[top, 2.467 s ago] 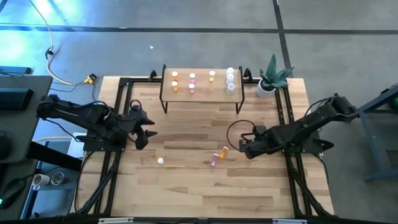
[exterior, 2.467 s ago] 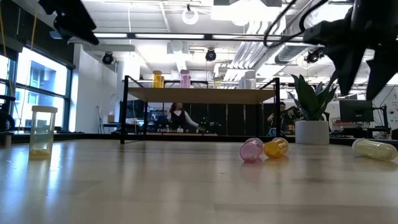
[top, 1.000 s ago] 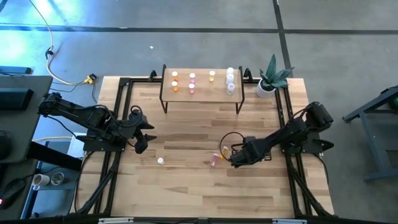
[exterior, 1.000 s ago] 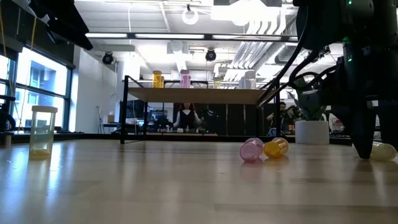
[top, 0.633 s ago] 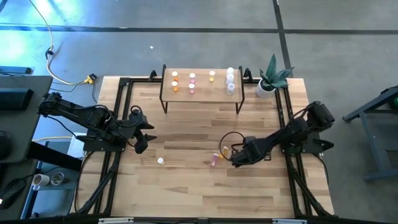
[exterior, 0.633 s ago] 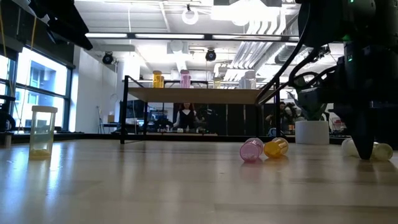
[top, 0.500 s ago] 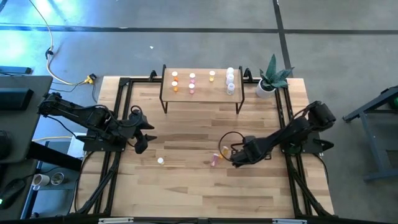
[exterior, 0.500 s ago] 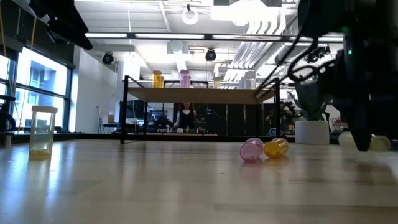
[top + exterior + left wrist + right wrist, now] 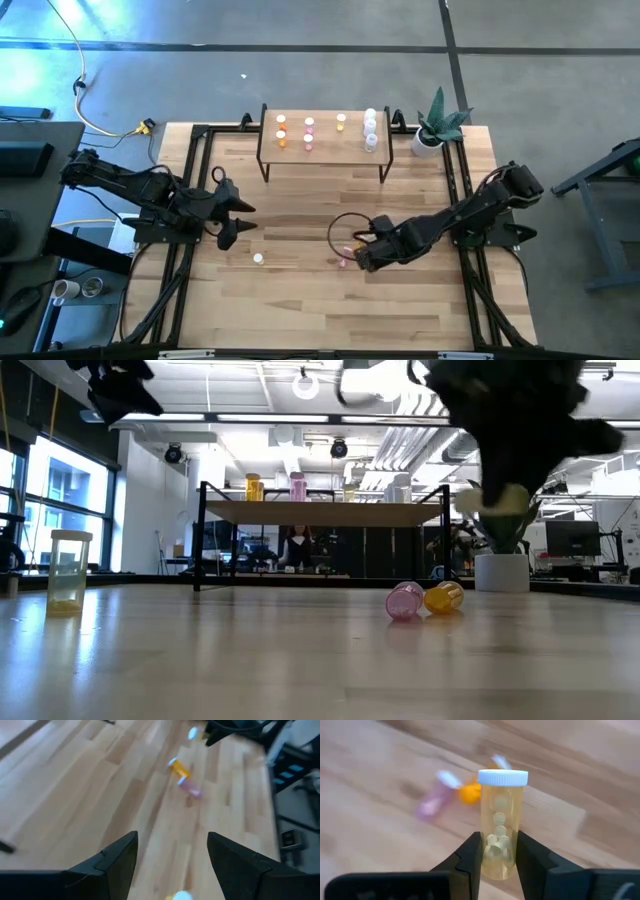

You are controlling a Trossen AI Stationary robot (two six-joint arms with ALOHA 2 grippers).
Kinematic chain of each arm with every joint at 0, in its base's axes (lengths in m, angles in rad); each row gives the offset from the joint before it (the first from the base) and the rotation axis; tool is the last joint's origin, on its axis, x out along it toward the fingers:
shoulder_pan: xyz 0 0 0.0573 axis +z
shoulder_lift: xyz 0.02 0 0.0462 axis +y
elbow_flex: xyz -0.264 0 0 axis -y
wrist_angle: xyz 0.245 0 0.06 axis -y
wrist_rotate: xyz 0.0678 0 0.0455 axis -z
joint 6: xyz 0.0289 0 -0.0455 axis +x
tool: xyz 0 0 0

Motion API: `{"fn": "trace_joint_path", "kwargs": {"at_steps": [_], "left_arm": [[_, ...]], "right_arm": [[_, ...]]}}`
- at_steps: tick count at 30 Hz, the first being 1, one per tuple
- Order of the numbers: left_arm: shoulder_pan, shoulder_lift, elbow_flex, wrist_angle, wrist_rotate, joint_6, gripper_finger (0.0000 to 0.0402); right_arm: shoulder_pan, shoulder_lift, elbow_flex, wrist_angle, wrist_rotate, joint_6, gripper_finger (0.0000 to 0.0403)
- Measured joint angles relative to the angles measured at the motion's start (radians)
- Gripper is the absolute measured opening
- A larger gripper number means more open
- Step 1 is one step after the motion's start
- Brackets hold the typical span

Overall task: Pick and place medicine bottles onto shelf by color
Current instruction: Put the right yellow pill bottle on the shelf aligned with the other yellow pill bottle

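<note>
We see the right gripper [image 9: 495,857] clamped on a yellow bottle [image 9: 500,825] (white cap outward), raised above the table [image 9: 300,300]. The left gripper [image 9: 172,855] waits with fingers spread, holding nothing.

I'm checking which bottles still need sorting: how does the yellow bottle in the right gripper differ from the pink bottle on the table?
The yellow bottle is clamped between the right gripper's fingers and lifted off the table; the pink bottle lies free on the tabletop. The yellow bottle is pale yellow with pills visible inside; the pink bottle is pink and touches an orange bottle. Both have white caps and neither is on the shelf.
</note>
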State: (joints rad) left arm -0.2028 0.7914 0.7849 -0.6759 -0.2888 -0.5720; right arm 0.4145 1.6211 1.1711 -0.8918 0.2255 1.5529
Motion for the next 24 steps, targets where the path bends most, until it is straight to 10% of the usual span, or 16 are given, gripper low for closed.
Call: {"fn": "trace_joint_path", "kwargs": {"at_steps": [24], "left_arm": [[0.378, 0.191, 0.012, 0.400, 0.467, -0.072, 0.0227]], "right_arm": [[-0.219, -0.001, 0.191, 0.277, -0.156, -0.811, 0.0085]]}}
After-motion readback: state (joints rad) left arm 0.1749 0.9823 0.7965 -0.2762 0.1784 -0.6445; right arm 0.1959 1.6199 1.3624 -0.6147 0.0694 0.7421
